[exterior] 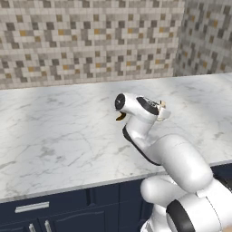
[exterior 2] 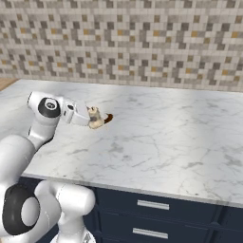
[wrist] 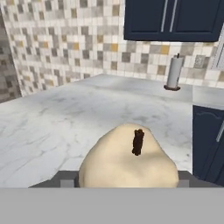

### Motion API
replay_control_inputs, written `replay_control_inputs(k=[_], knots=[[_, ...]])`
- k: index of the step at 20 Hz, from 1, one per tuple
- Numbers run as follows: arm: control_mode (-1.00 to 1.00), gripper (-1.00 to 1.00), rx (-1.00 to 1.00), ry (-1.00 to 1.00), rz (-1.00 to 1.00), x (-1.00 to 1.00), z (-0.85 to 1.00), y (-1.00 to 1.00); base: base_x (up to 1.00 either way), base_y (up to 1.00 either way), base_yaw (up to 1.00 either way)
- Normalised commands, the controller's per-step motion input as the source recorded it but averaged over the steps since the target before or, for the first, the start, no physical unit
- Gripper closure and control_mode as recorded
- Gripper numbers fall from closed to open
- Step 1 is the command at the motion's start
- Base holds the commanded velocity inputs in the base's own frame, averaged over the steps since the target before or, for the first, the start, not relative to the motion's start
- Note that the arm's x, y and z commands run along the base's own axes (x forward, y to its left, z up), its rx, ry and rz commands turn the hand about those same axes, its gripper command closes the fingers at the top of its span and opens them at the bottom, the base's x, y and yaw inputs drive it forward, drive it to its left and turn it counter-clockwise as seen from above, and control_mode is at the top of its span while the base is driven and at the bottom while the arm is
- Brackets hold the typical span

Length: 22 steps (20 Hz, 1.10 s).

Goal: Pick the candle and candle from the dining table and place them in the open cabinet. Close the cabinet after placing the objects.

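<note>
Above the dining table [exterior 2: 180, 137], the gripper [exterior 2: 94, 118] is raised off the white marble, its jaws partly apart and closed on the short lumpy cream candle [wrist: 129, 162], which sits between the two fingertips with its dark wick [wrist: 138, 142] pointing up; from the right base camera the cream lump shows at the end of the white hand, with a brown crescent pastry [exterior 2: 108, 117] lying on the marble just behind it. Far across the counter stands a slim grey cylinder on a dark round base [wrist: 174, 74], below the navy wall cabinet [wrist: 175, 19] with its silver bar handles
</note>
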Motion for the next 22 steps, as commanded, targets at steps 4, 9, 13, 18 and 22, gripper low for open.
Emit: replay_control_inputs(k=[4,9,13,18,22], knots=[[1.0,1.0,0.0,0.0,0.0,0.0,0.0,0.0,-0.65,0.53,0.07],[1.0,1.0,0.0,0.0,0.0,0.0,0.0,0.0,-0.66,0.72,0.13],[1.0,1.0,0.0,0.0,0.0,0.0,0.0,0.0,-0.1,0.91,0.34],[1.0,1.0,0.0,0.0,0.0,0.0,0.0,0.0,0.0,0.84,0.42],[1.0,1.0,0.0,0.0,0.0,0.0,0.0,0.0,0.0,0.81,0.45]])
